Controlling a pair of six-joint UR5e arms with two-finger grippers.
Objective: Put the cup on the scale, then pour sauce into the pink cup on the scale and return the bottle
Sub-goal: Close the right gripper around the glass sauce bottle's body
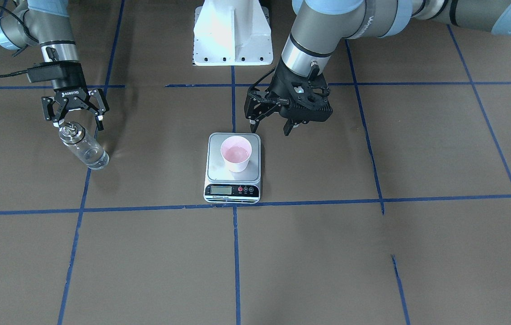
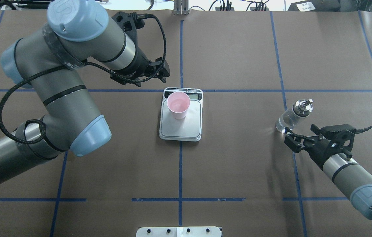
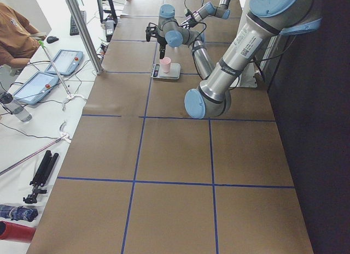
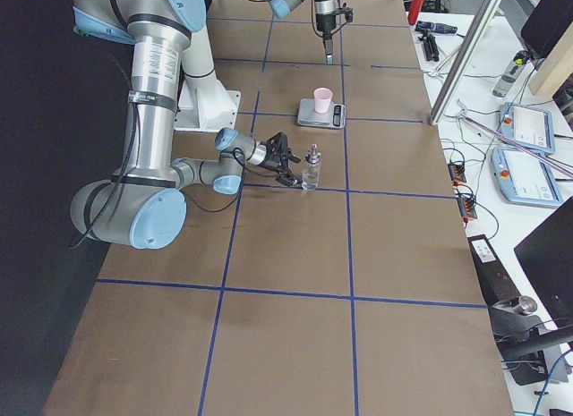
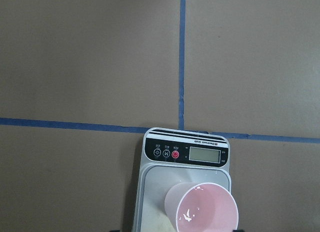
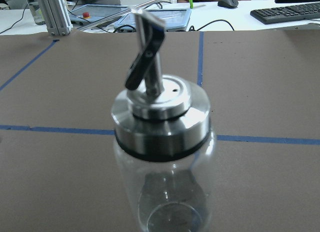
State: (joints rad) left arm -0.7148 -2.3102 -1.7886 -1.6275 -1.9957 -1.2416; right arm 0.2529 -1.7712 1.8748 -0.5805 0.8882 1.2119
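Your left end effector hangs raised in the front-facing view, close by the flat rectangular silver steel digital scale with its black display panel. Its fingers are spread wide and carry nothing. The small pale pink tapered disposable cup stands upright on the scale's platform, toward the display end. At that view's left you see the right end effector, likewise spread wide with nothing in its grasp, by the silver pourer cap of the small clear glass cylindrical bottle, which stands on the brown paper-covered counter. From overhead, the cup sits on the scale, and the bottle stands just beyond the right end effector, well apart from the scale. In the right-side view the bottle is upright just beside the near arm's fingers; you cannot tell whether they touch it. Your left wrist camera looks down on the cup and the scale's display. Your right wrist camera shows the bottle close up and upright, its spout tilted.
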